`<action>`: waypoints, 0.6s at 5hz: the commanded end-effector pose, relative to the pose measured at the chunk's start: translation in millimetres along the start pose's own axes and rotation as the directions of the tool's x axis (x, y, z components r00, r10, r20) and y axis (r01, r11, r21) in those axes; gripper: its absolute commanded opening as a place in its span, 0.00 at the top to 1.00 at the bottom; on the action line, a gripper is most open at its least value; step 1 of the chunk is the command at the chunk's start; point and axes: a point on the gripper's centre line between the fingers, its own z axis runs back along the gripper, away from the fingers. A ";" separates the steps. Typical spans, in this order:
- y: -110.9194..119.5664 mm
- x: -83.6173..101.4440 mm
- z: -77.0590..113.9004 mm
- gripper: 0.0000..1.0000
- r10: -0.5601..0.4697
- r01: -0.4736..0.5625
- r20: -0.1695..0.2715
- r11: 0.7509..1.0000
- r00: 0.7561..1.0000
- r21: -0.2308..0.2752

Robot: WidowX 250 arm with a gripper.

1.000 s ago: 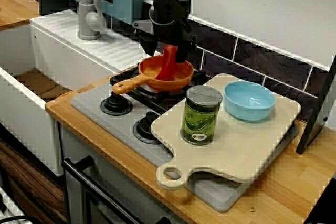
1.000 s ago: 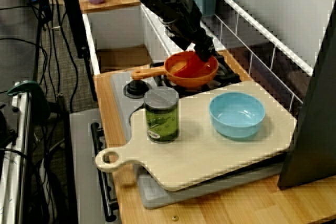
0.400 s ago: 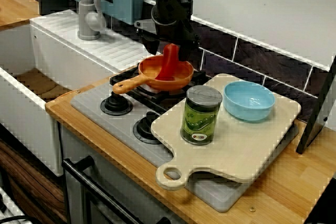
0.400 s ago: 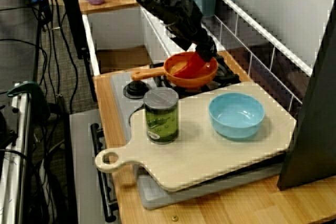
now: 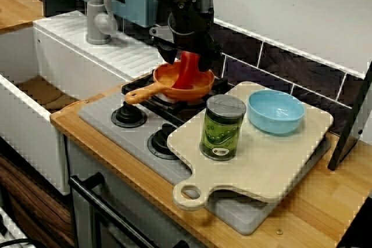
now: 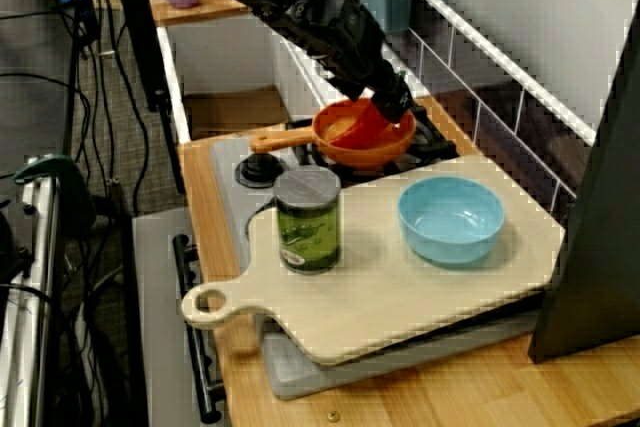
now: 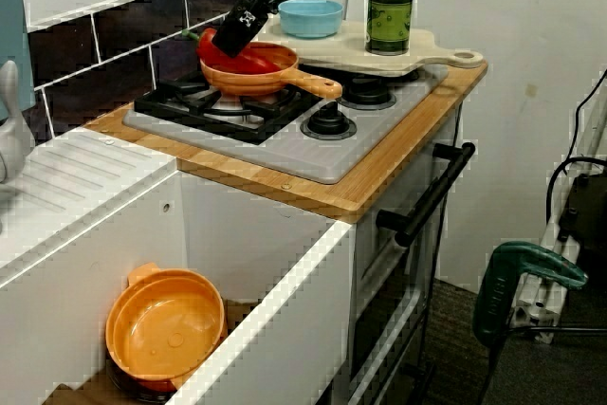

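Hob (image 5: 102, 110): orange pan (image 5: 170, 79) holds red pepper (image 5: 187, 72), gripper (image 5: 187, 59) clamped on it; blue bowl (image 5: 276, 111) on board (image 5: 273, 158).

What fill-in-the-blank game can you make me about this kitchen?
The hand grips a red thing in the ____ pan. The green can stands on the cutting board beside a ____ bowl. An orange pot sits down in the ____.
Missing words: orange; blue; sink.
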 end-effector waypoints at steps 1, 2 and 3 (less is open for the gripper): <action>-1.0 5.7 6.8 0.00 0.007 -0.007 0.041 1.000 0.999 -0.007; 0.1 -1.7 1.0 0.00 -0.007 0.006 0.043 1.000 0.999 0.005; 1.4 -4.7 -2.1 0.00 -0.014 0.014 0.044 1.000 0.999 0.011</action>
